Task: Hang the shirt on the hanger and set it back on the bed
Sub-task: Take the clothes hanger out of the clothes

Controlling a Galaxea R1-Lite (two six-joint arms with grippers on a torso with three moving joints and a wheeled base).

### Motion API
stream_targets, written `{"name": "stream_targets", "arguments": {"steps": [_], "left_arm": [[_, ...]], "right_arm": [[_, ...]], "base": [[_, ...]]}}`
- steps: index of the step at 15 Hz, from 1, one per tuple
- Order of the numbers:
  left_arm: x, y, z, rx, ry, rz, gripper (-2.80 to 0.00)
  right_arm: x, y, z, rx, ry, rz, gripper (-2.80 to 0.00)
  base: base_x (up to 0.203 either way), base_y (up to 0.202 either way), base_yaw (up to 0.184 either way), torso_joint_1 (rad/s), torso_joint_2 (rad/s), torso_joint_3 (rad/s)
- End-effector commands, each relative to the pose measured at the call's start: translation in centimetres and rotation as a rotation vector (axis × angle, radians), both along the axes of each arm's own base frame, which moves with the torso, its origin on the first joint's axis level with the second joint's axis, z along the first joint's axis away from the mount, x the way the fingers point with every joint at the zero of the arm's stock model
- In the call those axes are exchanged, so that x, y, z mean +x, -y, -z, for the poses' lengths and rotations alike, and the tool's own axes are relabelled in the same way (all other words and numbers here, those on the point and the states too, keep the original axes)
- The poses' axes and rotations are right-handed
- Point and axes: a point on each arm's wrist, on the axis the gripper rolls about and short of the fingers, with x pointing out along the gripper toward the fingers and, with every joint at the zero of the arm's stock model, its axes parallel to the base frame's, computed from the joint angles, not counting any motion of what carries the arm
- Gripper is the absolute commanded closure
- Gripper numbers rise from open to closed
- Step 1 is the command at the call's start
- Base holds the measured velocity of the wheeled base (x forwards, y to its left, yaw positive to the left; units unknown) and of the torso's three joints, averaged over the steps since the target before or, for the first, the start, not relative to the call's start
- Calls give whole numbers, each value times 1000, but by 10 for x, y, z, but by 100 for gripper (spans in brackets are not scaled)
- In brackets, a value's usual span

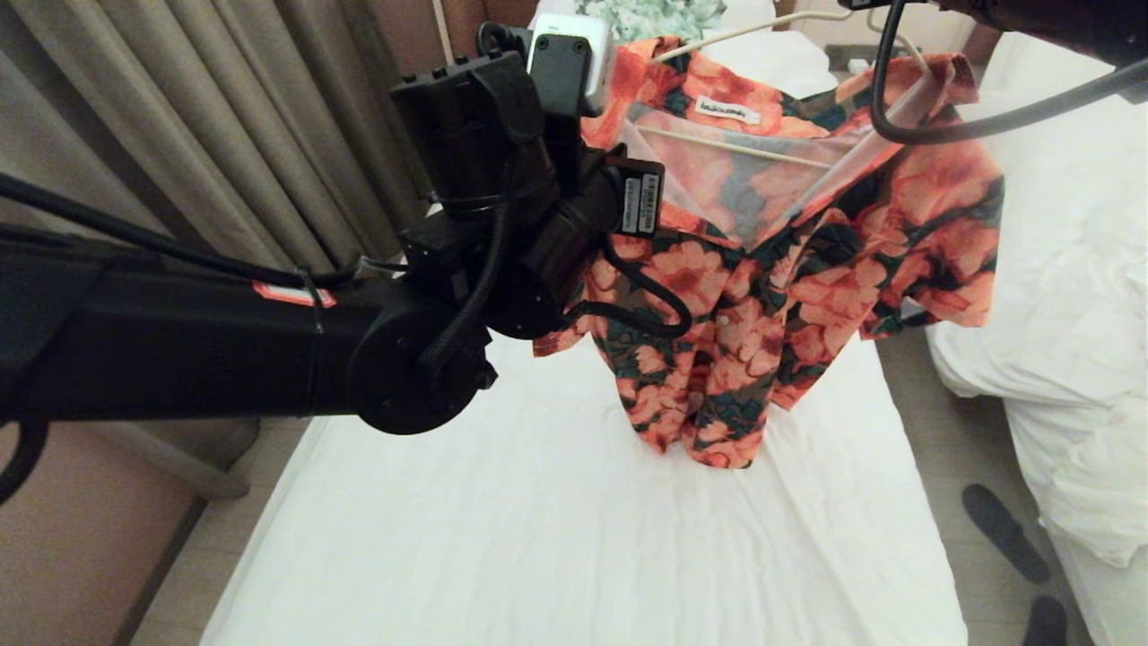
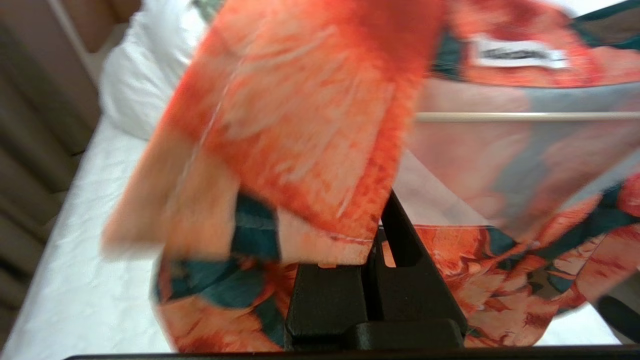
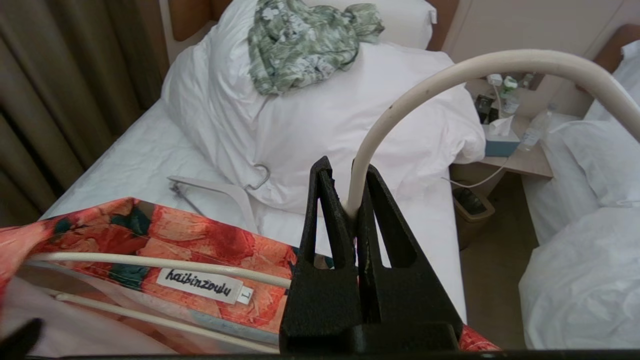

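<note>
The right gripper (image 3: pixel 356 212) is pinching the hanger (image 3: pixel 465 75) by its hook, the shirt (image 1: pixel 762 269) is dangling above the bed (image 1: pixel 556 538), and the left gripper (image 2: pixel 372 250) is clamping its collar, risking tugging it off.

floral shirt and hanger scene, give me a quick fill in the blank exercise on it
1. The right gripper is shut on the thin cream-white hanger just below its ____.
2. The left gripper is shut on an edge of the orange-coral floral shirt, whose hem rests on the white-sheeted ____.
3. A crumpled pale green patterned garment lies on the big white ____.
4. The shirt's label shows the size letter ____.

Missing words: hook; bed; pillow; L
</note>
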Motion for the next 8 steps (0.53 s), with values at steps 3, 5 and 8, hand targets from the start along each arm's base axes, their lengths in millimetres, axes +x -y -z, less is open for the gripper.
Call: {"name": "stream_targets", "arguments": {"steps": [3, 5, 8], "left_arm": [[-2, -44, -7, -4, -8, -104, 0], [9, -86, -2, -1, -34, -213, 0], [22, -118, 10, -18, -79, -302, 0]], "right_arm": [[6, 3, 5, -11, -15, 22, 0], [13, 2, 17, -33, -51, 30, 0], [23, -5, 28, -39, -77, 26, 0]], "base": [[0, 0, 0, 0, 0, 0], [0, 0, 0, 0, 0, 0], [0, 0, 0, 0, 0, 0]]}}
